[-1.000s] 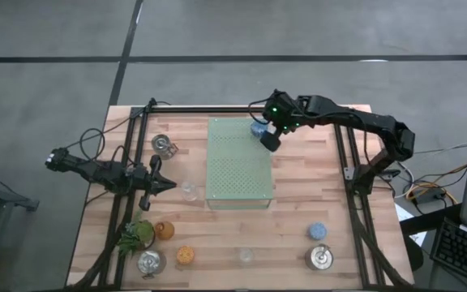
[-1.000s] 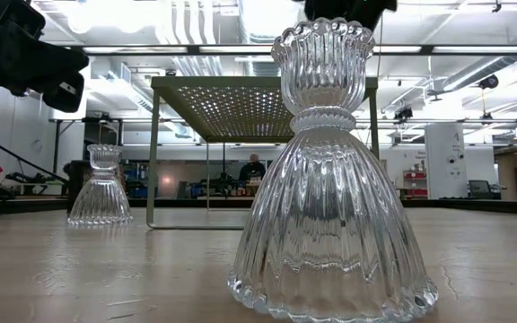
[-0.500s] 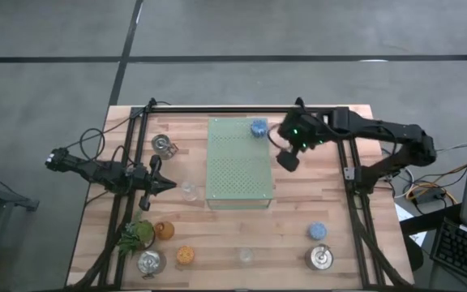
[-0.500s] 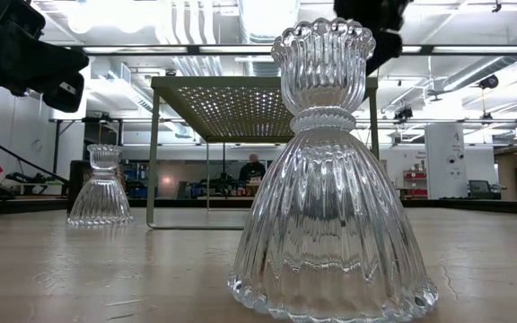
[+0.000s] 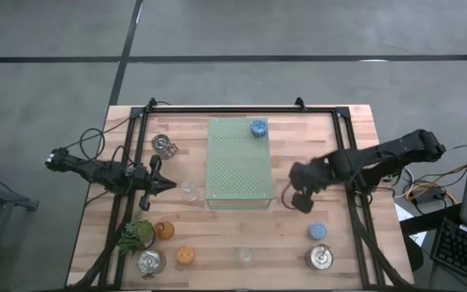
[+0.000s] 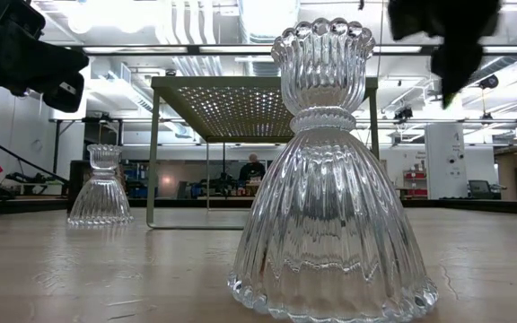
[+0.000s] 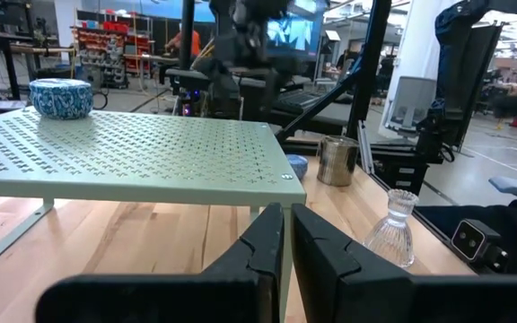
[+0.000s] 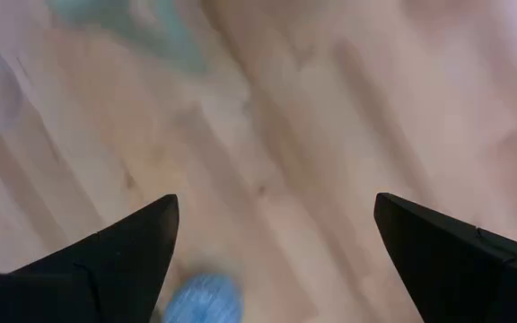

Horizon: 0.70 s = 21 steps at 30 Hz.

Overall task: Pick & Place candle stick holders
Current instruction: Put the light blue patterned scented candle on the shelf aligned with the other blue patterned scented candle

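One blue candle stick holder (image 5: 259, 127) stands on the far right corner of the pale green perforated board (image 5: 239, 174). A second blue holder (image 5: 318, 231) sits on the table near the right front, beside a shiny silver one (image 5: 320, 258). My right gripper (image 5: 305, 203) hovers open over bare wood between the board and that blue holder (image 8: 203, 301), pointing steeply down, nothing between its fingers. My left gripper (image 5: 164, 185) waits shut and level at the board's left side, next to a clear glass holder (image 5: 189, 191).
At the near left stand a silver holder (image 5: 149, 262), an orange one (image 5: 186, 256), an amber one (image 5: 164, 230) and a green plant sprig (image 5: 136, 235). Another silver holder (image 5: 163, 145) is at far left, a clear glass one (image 5: 245, 255) at the near middle. Black frame rails (image 5: 355, 211) run along both sides.
My right gripper has swung away from the blue holder on the board's far right corner, toward the table's near and right edges, off the board, sinking a little and tipping further down. It has stayed open. The blue holder rests where it was on the board.
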Tool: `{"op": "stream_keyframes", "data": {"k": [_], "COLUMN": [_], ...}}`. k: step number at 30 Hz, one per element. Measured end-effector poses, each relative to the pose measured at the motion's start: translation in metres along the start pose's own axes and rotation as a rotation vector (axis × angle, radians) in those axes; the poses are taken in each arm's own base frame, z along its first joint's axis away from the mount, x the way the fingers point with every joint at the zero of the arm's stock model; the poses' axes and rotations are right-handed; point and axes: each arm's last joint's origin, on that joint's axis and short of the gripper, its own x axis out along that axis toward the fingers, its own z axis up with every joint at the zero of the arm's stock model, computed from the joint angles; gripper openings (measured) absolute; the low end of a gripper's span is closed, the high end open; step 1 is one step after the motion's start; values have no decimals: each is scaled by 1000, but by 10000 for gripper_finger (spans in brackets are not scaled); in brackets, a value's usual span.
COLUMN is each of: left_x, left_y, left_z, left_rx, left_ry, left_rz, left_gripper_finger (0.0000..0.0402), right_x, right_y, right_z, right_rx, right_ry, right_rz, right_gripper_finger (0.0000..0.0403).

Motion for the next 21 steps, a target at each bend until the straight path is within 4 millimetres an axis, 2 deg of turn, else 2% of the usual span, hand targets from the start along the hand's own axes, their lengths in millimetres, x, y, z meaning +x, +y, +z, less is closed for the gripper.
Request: {"op": "stream_keyframes", "data": {"k": [9, 21], "left_x": [0, 0], "left_y": [0, 0], "left_z": [0, 0], "left_rx": [0, 0], "left_ry": [0, 0], "left_rz": [0, 0], "left_gripper_finger": [28, 28], "right_x": [41, 62], "right_y": [14, 30], "right_z": [-45, -76], "right_rx": [160, 271], "right_ry": [215, 250], "right_rz": [-76, -51], "right_gripper_finger": [368, 368]}}
